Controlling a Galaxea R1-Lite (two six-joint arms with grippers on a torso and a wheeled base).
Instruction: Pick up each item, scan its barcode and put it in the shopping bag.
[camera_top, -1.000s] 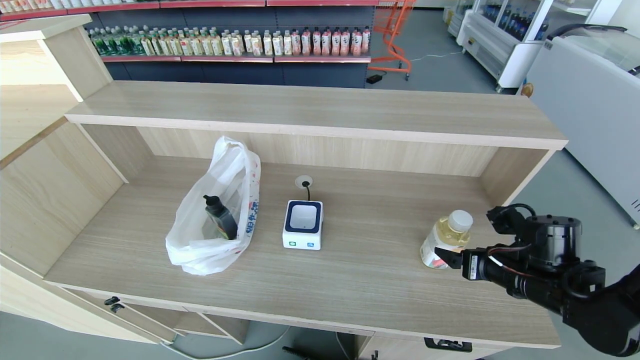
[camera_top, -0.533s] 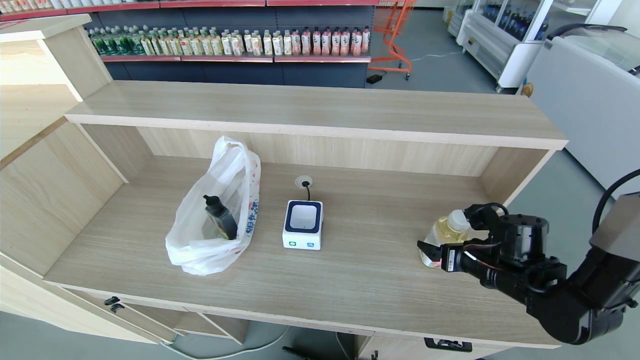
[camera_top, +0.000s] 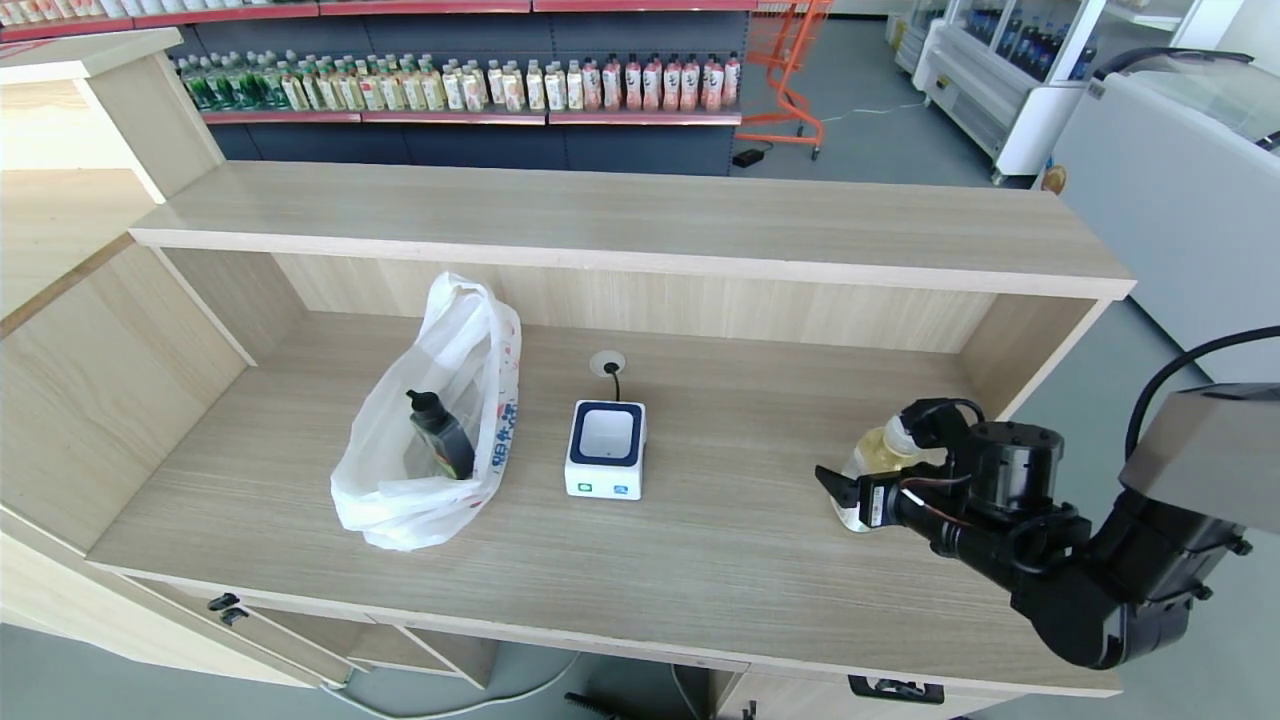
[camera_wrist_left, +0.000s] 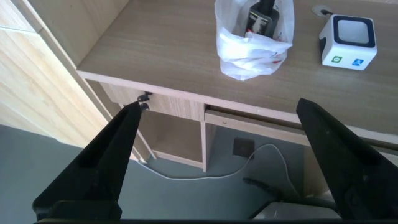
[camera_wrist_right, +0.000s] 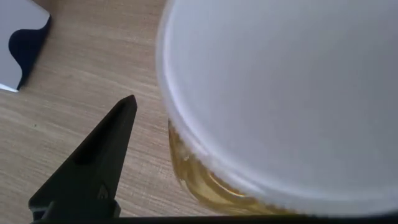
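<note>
A bottle of yellow oil with a white cap (camera_top: 866, 464) stands on the right of the wooden counter (camera_top: 740, 560). My right gripper (camera_top: 852, 478) is open at the bottle, level with its body. One dark finger (camera_top: 832, 487) shows on the bottle's left, and the gripper hides part of the cap. In the right wrist view the cap (camera_wrist_right: 286, 93) looms close, and the finger (camera_wrist_right: 93, 168) stands a small gap off the bottle. The white shopping bag (camera_top: 430, 420) holds a dark bottle (camera_top: 440, 436). The scanner (camera_top: 606, 448) sits mid-counter. My left gripper (camera_wrist_left: 217, 109) hangs open off the counter's front.
A raised ledge (camera_top: 620, 215) and side walls enclose the counter on three sides. The scanner's cable runs into a grommet (camera_top: 607, 362) behind it. From the left wrist, the bag (camera_wrist_left: 252, 37) and scanner (camera_wrist_left: 348, 40) sit above an open cabinet bay (camera_wrist_left: 180, 140).
My right arm has swung in to the left and towards the bottle. Its finger now passes the bottle's left side and its gripper covers part of the cap. The bottle has shifted a little to the left, but the bag and scanner have stayed put.
</note>
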